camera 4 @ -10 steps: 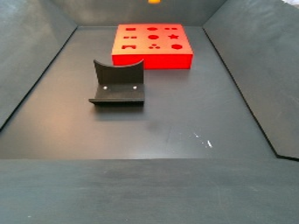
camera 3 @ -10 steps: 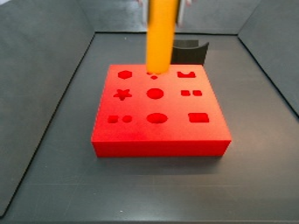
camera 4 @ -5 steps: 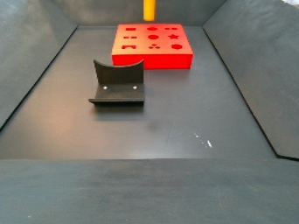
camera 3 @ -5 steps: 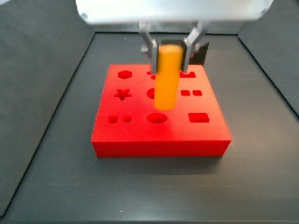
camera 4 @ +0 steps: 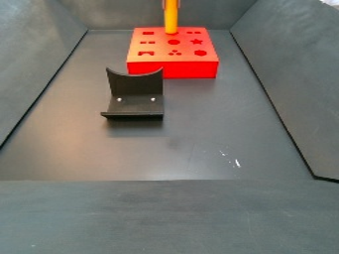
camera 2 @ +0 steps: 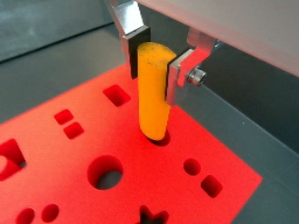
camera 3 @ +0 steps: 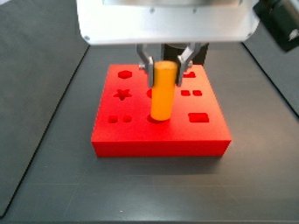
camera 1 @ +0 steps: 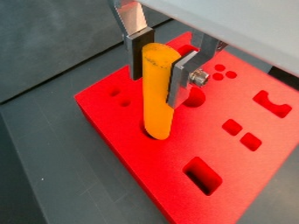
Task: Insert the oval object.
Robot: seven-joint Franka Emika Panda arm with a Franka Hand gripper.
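Observation:
My gripper [camera 1: 162,63] is shut on the oval object [camera 1: 158,94], a smooth orange-yellow peg held upright over the red block [camera 1: 152,162]. The peg's lower end meets the block's top at a hole in both wrist views [camera 2: 155,96]. In a side view the gripper [camera 3: 165,66] holds the peg [camera 3: 165,91] over the oval hole in the block's near row. In a side view from far away only the peg [camera 4: 171,16] shows above the block [camera 4: 176,60]. Whether the tip is inside the hole I cannot tell.
The red block has several shaped holes: a rectangular slot [camera 1: 202,176], a round hole [camera 2: 107,172], a star [camera 3: 121,93]. The dark grey curved holder [camera 4: 134,94] stands on the dark floor apart from the block. Sloped bin walls [camera 4: 284,99] surround the floor.
My gripper has come down with the peg, from high above the block's far edge to the oval hole in the block's near row, and the peg's tip now reaches the top face.

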